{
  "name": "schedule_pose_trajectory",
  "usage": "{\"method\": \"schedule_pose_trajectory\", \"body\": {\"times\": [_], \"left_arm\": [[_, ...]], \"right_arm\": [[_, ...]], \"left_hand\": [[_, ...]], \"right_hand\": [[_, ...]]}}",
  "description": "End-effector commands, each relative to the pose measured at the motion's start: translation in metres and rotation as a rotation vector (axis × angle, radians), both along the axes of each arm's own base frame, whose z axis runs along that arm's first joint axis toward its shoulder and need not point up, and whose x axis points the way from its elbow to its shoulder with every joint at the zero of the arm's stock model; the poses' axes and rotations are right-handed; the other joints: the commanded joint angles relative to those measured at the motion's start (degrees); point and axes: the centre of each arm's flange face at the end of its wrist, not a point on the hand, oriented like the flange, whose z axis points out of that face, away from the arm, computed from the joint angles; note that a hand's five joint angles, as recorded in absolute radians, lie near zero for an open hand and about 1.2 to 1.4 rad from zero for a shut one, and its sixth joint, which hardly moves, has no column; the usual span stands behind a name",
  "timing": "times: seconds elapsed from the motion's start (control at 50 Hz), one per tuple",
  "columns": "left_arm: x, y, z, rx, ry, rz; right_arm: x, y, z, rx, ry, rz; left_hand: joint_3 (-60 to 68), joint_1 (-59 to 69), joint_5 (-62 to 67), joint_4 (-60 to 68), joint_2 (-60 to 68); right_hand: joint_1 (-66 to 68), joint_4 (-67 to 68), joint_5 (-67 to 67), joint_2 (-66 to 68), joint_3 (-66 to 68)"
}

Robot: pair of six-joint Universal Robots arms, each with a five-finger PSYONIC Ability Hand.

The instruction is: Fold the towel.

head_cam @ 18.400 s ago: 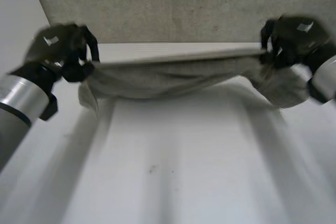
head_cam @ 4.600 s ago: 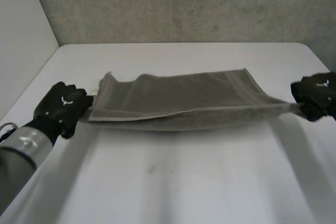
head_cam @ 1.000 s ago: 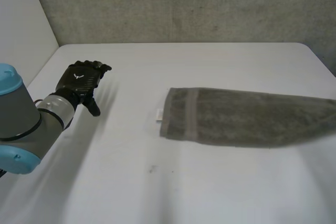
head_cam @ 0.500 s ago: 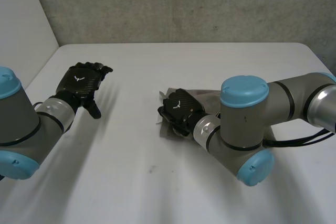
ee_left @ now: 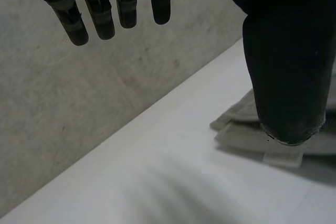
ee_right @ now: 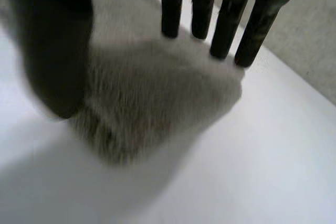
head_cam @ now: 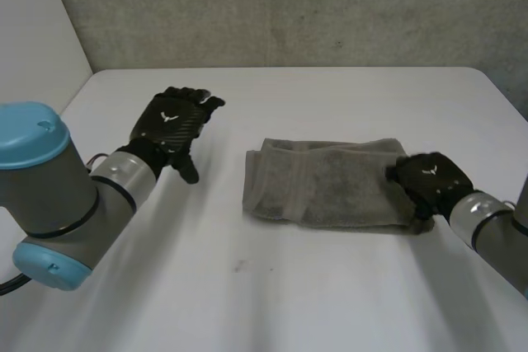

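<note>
I have the towel (head_cam: 326, 191) lying folded into a short, thick band on the table (head_cam: 272, 302), a little right of the middle, its long side running across in front of me. My right hand (head_cam: 429, 183) sits on the towel's right end. In the right wrist view its fingers (ee_right: 226, 19) are straight, with their tips on the nap, and the thumb (ee_right: 52, 51) hangs at the near side of that rounded end, so I read the hand as spread and grasping nothing. My left hand (head_cam: 172, 125) hovers over bare table well to the left of the towel, fingers straight and apart, holding nothing. In the left wrist view its thumb (ee_left: 286, 66) covers much of the towel's left end, and a small white label (ee_left: 283, 157) sticks out from the layered corner just below it. The left arm (head_cam: 58, 195), grey with a light-blue cap, takes up the near left of the head view. The table is plain white with a faint dark speck (head_cam: 239, 266) near the front. Behind it is a rough grey wall (head_cam: 289, 6), and a pale panel (head_cam: 33, 39) closes off the left side.
</note>
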Motion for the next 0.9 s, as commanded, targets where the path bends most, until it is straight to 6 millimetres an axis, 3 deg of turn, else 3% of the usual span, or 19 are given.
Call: {"method": "schedule_pose_trajectory", "body": {"times": [0.02,0.04,0.14,0.22,0.26,0.34,0.44,0.48,0.6,0.62,0.64,0.66,0.7,0.72,0.74,0.76,0.8,0.82,0.9], "left_arm": [[-0.012,0.009,0.005,-0.015,0.008,-0.037],[-0.012,0.009,0.006,-0.01,0.012,-0.036],[-0.009,0.01,0.007,0.007,0.033,-0.03],[-0.006,0.009,0.007,0.015,0.042,-0.02],[-0.005,0.008,0.007,0.018,0.044,-0.015],[-0.004,0.007,0.006,0.021,0.043,-0.013],[-0.004,0.008,0.005,0.025,0.041,-0.013],[-0.004,0.009,0.004,0.027,0.041,-0.016],[-0.005,0.009,0.006,0.022,0.044,-0.018],[-0.005,0.009,0.009,0.016,0.049,-0.016],[-0.005,0.008,0.013,0.009,0.06,-0.016],[-0.005,0.008,0.013,0.009,0.06,-0.016],[-0.005,0.007,0.022,0.003,0.097,-0.012],[-0.005,0.007,0.022,0.003,0.097,-0.012],[-0.006,0.006,0.026,0.006,0.122,-0.011],[-0.006,0.006,0.026,0.006,0.122,-0.011],[-0.006,0.004,0.03,0.04,0.177,-0.007],[-0.006,0.004,0.03,0.04,0.178,-0.007],[-0.003,0.002,0.032,0.11,0.236,0.01]], "right_arm": [[-0.004,-0.004,-0.013,-0.018,0.057,0.025],[-0.005,-0.008,-0.01,-0.042,0.062,0.014],[-0.007,-0.015,-0.002,-0.095,0.086,-0.04],[-0.009,-0.016,-0.004,-0.089,0.101,-0.066],[-0.009,-0.012,-0.01,-0.063,0.106,-0.065],[-0.01,-0.01,-0.012,-0.052,0.108,-0.067],[-0.013,-0.008,-0.015,-0.045,0.107,-0.068],[-0.014,-0.011,-0.013,-0.061,0.117,-0.071],[-0.006,-0.018,0.005,-0.175,0.159,-0.028],[0.004,-0.018,0.014,-0.23,0.176,0.011],[0.026,-0.011,0.025,-0.291,0.181,0.082],[0.026,-0.011,0.025,-0.292,0.181,0.083],[0.087,0.017,0.04,-0.392,0.162,0.271],[0.087,0.017,0.04,-0.393,0.162,0.272],[0.113,0.033,0.037,-0.412,0.154,0.355],[0.114,0.033,0.037,-0.412,0.154,0.356],[0.153,0.057,0.027,-0.416,0.146,0.475],[0.153,0.057,0.027,-0.416,0.146,0.475],[0.184,0.086,0.001,-0.382,0.221,0.618]], "left_hand": [[1.09,1.16,0.87,1.22,1.17],[1.09,1.16,0.87,1.22,1.17],[1.09,1.16,0.87,1.22,1.17],[1.09,1.16,0.87,1.22,1.17],[1.09,1.16,0.87,1.22,1.17],[1.09,1.16,0.87,1.22,1.17],[0.93,0.99,0.7,1.05,1.0],[0.93,0.99,0.7,1.05,1.0],[0.59,0.66,0.37,0.71,0.67],[0.59,0.66,0.37,0.71,0.67],[0.59,0.66,0.37,0.71,0.67],[0.59,0.66,0.37,0.71,0.67],[0.59,0.66,0.37,0.71,0.67],[0.59,0.66,0.37,0.71,0.67],[0.59,0.66,0.37,0.71,0.67],[0.59,0.66,0.37,0.71,0.67],[0.59,0.66,0.37,0.71,0.67],[0.59,0.66,0.37,0.71,0.67],[0.76,0.82,0.53,0.88,0.83]], "right_hand": [[36.01,36.27,35.91,36.43,36.32],[47.01,47.26,46.9,47.42,47.31],[53.68,53.94,53.57,54.1,53.98],[39.04,39.3,38.94,39.46,39.35],[19.09,19.35,18.98,19.51,19.39],[18.52,18.78,18.41,18.94,18.82],[29.29,29.54,29.18,29.7,29.59],[54.03,54.28,53.92,54.44,54.33],[54.12,54.38,54.01,54.54,54.42],[54.12,54.38,54.01,54.54,54.42],[54.12,54.38,54.01,54.54,54.42],[54.12,54.38,54.01,54.54,54.42],[54.12,54.38,54.01,54.54,54.42],[54.12,54.38,54.01,54.54,54.42],[54.12,54.38,54.01,54.54,54.42],[54.12,54.38,54.01,54.54,54.42],[54.12,54.38,54.01,54.54,54.42],[54.12,54.38,54.01,54.54,54.42],[54.12,54.38,54.01,54.54,54.42]]}}
